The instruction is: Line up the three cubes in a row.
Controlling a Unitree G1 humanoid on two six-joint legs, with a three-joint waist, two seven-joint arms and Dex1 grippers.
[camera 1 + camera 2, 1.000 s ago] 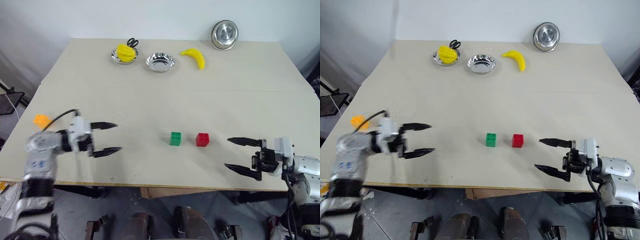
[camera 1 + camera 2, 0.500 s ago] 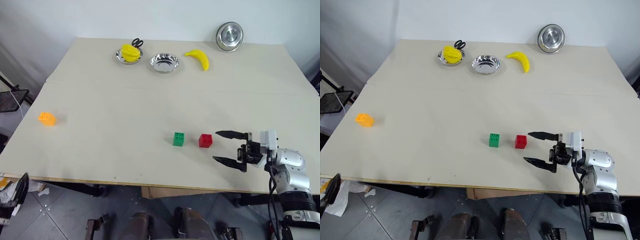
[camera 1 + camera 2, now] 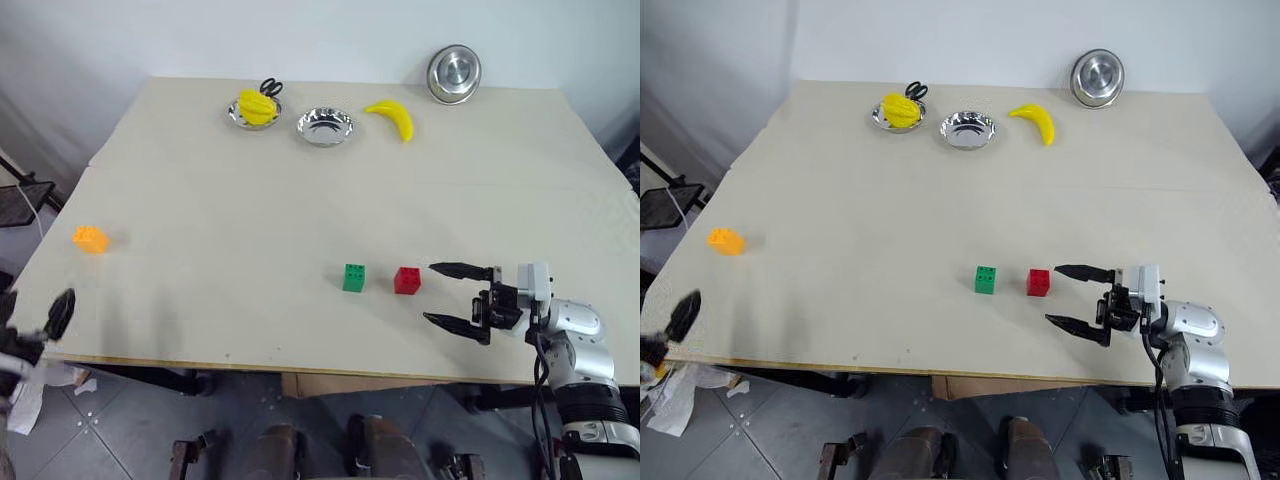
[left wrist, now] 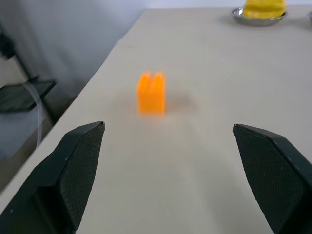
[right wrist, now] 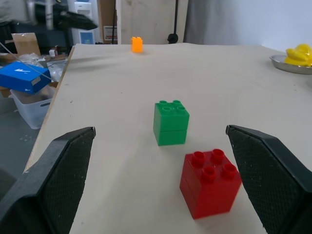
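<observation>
Left pincer (image 4: 165,141), spread wide, has swung out to the near side of the small orange plastic cube (image 3: 90,239), ready to fetch it.

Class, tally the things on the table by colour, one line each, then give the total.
Red: 1, red cube
Green: 1, green cube
Orange: 1, orange cube
Yellow: 2, banana, yellow item in a bowl
Silver: 3, metal bowls
Black: 1, scissors
Total: 9
</observation>
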